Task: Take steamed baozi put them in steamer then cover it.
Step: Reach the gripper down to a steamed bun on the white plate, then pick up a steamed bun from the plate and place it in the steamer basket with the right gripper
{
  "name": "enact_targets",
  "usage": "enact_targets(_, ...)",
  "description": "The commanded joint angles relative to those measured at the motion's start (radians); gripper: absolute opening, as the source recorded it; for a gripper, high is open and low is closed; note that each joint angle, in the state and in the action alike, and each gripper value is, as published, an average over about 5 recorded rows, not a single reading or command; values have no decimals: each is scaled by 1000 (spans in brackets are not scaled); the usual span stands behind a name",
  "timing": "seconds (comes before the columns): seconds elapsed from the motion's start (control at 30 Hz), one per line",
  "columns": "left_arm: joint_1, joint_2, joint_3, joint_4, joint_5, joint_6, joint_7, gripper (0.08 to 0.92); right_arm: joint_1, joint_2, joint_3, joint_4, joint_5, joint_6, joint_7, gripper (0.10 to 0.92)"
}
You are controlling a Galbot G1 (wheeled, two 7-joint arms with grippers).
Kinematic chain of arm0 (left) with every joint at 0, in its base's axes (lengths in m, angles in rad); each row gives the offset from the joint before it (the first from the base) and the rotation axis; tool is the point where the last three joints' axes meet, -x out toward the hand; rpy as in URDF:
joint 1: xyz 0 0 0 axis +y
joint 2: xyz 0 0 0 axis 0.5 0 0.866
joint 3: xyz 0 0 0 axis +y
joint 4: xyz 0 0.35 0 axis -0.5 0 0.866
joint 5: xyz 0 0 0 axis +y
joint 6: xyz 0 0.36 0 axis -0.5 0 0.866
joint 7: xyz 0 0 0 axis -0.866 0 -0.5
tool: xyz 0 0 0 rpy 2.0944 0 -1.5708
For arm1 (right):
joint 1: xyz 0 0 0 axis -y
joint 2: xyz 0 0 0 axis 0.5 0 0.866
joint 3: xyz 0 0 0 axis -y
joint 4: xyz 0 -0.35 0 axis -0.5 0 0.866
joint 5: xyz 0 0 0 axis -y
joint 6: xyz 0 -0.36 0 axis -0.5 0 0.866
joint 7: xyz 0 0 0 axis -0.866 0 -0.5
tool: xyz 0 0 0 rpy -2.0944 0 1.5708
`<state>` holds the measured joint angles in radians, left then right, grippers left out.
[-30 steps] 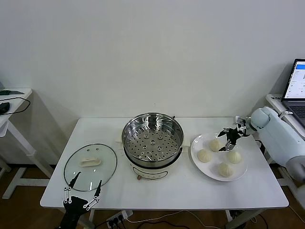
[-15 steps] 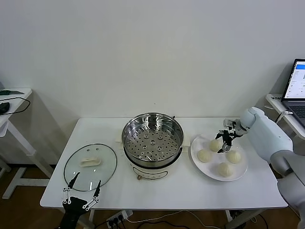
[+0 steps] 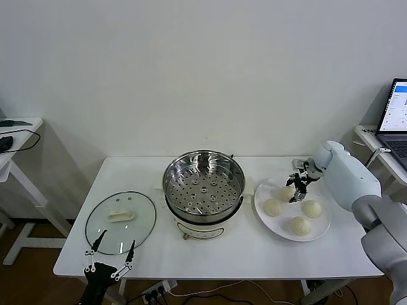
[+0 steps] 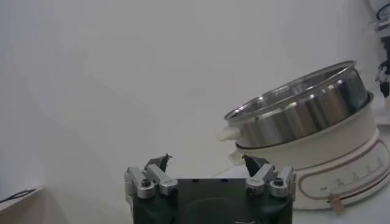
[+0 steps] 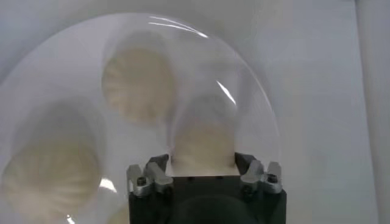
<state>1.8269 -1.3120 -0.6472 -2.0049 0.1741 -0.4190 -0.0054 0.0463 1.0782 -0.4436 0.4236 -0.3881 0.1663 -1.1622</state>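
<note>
The right gripper (image 3: 297,188) is closing on the baozi (image 3: 287,192) at the plate's (image 3: 323,225) twelve o'clock edge; only its wrist view shows the fingers (image 5: 157,168) flanking it. The left gripper (image 3: 109,255) hangs spread wide off the table's (image 3: 254,251) seven o'clock edge, beside the cover (image 3: 121,222).

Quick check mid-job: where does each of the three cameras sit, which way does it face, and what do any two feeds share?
Head: high, facing down at the table; both arms show.
Left wrist: low by the near table edge, facing the steamer; left gripper shows.
Right wrist: above the plate, facing down; right gripper straddles a baozi.
Shared: steamer in head and left wrist; plate in head and right wrist.
</note>
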Motion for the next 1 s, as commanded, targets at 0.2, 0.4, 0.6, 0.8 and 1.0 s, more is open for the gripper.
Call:
enact_targets(0.2,-5,1,1,-10,-2,6,-3,823,117,-107,-152,278,92,133,-35,676)
enact_targets(0.4,-4,2,1,-13,-2,6,-5,823,316,-145,-383,572,201,221,-45,662)
enact_targets(0.6,-5,1,9,-10,-2,1,-6,823,459,-69,-508,714,252,277,-52,662)
enact_targets(0.8,-9,-1,16,-15,-2,2,-7,823,496,30,-549,746,214,364,-49,662)
enact_targets(1.0,-6,2,10,-16,-3,-4,-8,823,457,104,-566,741,125,406,-43,667)
